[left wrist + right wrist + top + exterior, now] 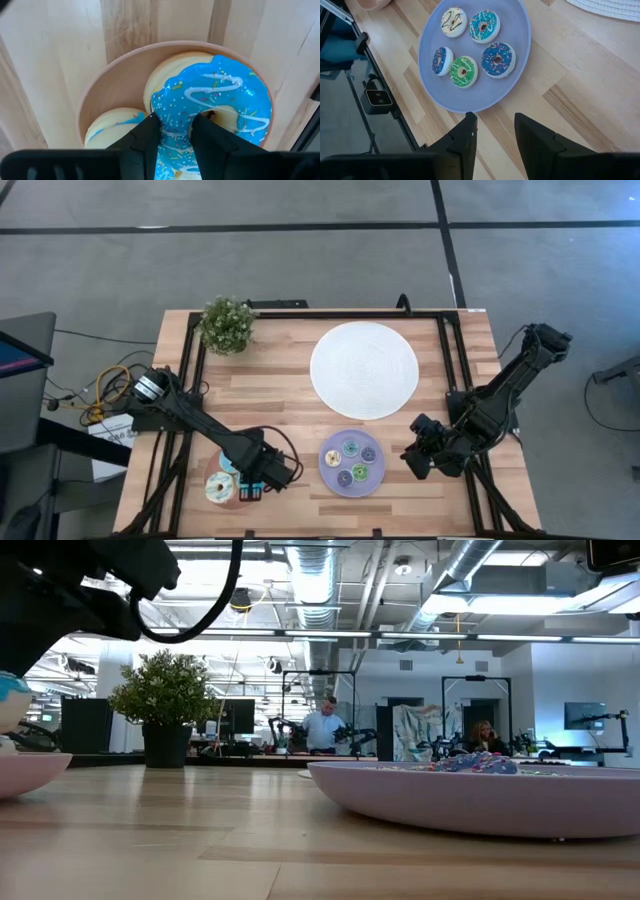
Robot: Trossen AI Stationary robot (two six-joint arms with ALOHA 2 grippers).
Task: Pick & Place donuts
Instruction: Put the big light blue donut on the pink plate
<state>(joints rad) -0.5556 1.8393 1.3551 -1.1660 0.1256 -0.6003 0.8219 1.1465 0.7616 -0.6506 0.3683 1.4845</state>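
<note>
- Left hand (172,137) is pinching the blue-iced donut (220,100) over the pink plate (117,82) near the counter's front-left corner.
- Right hand (495,132) is hovering spread beside the purple plate (470,97).

Grey concrete floor (300,260) w/ dark seam lines. Beyond: open-plan lab, exposed silver ceiling ducts (320,585), fluorescent strip lights (420,636), white walls, black monitors (585,716), seated people at desks.

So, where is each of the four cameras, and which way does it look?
High: overhead, straight down; both arms, round purple plate.
Low: table height, level across; an arm above, leafy potted plant.
Left wrist: left gripper clamps the blue-iced donut in the pink plate.
Right wrist: right gripper open, near the purple plate, shared with high.
</note>
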